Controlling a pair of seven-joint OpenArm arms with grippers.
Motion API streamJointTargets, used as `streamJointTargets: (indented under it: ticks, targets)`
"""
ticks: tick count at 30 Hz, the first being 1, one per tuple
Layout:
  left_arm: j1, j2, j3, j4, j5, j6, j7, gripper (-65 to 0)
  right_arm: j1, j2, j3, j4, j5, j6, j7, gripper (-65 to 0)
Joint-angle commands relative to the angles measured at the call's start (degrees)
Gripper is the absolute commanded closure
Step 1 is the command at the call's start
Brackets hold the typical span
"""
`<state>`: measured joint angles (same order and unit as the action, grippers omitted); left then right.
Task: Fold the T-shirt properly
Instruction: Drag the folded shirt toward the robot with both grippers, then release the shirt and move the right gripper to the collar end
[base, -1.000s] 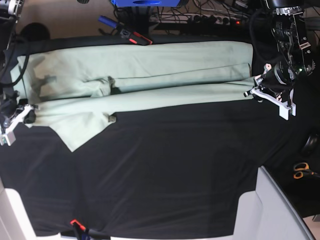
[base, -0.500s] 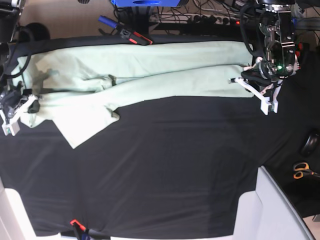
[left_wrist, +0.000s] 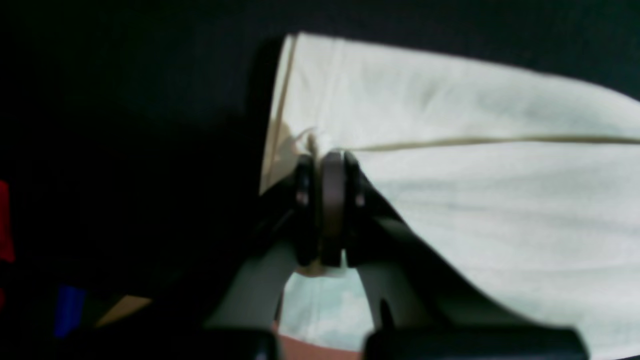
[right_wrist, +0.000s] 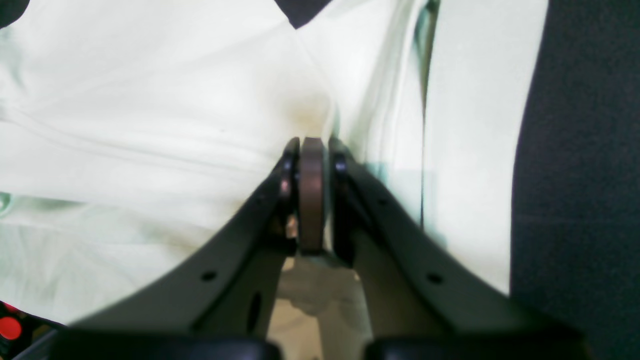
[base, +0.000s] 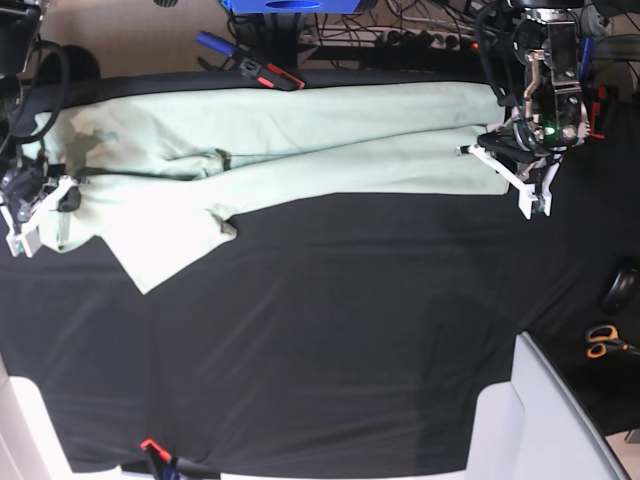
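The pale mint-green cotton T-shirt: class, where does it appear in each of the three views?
Base: pale mint-green cotton T-shirt stretches across the top.
Left wrist: it fills the right side, its corner pinched.
Right wrist: it fills the left and centre.
Shared landmark: black tablecloth.

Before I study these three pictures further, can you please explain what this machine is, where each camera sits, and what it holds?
It is a robot with two arms at a table. The base picture looks down from above: a pale green T-shirt lies stretched on a black tablecloth. The other two pictures come from small cameras on the wrists, looking along each hand. The left hand is shut on one end of the T-shirt; the right hand is shut on the other end. Scissors lie at the side, and cables at the far edge.
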<state>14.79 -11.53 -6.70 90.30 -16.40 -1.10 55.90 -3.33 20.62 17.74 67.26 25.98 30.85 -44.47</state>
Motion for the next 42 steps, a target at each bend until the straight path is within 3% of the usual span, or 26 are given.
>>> streamJointTargets:
  ticks: [1,4,7,9,11,13,16,20,26,32,38,41,42]
  targets:
    - [0.3,-0.4,-0.2,0.9,0.8,0.1,-0.6,0.0,0.6,1.2,0.5,0.7,0.4,0.0,0.6,-0.3]
    - [0.6,-0.4,-0.2,1.3,1.0,0.1,-0.4,0.0,0.6,1.2,0.7,0.7,0.6,-0.1,0.4,-3.6]
    - [0.4,-0.6,-0.3,1.3,1.2,0.1,-0.3,-0.5,0.5,0.0,4.4,1.1,0.6,-1.1,-1.6,-17.7]
    - [0.3,-0.7,-0.8,1.3,1.2,0.1,-0.3,-8.6,0.5,-0.7,7.7,1.9,0.5,-1.6,-3.8,-26.7]
    - [0.2,-1.1,-1.1,1.4,1.2,0.1,-0.3,-21.0,0.5,-1.1,9.3,4.4,0.5,-1.7,-5.3,-32.5]
    - [0.2,-2.1,-1.1,2.5,1.2,0.1,-0.3,-31.6,0.3,-1.1,9.7,7.9,0.4,-1.8,-7.4,-32.8]
    - [0.3,-2.4,-1.2,6.4,1.2,0.2,-0.2,-42.0,-0.3,-1.1,9.8,14.2,0.4,-2.1,-9.6,-32.8]
    - [0.6,-3.4,-5.0,10.7,1.2,0.4,1.2,-48.4,0.2,-1.1,9.3,19.5,0.4,-2.1,-12.0,-32.9]
    - [0.9,-3.3,-15.9,11.6,1.1,0.1,3.4,-48.2,8.9,0.0,-2.0,12.4,0.4,-1.8,-11.8,-33.1]
    - [5.4,-3.1,-24.5,11.7,0.9,0.1,0.9,-45.9,17.9,0.2,-13.9,-2.6,0.4,-2.1,-2.6,-33.2]
    - [10.9,-3.2,-26.1,11.6,0.7,0.1,-2.2,-18.0,28.2,0.2,-24.9,-25.0,0.4,-2.1,8.7,-33.7]
    - [12.5,-3.2,-26.1,11.7,0.7,0.1,-2.4,-0.8,30.9,0.2,-29.5,-32.1,0.4,-2.0,14.1,-41.2]
    - [12.8,-3.2,-26.1,11.7,0.7,0.1,-2.4,0.0,31.6,0.2,-30.4,-33.9,0.4,-2.0,15.8,-44.1]
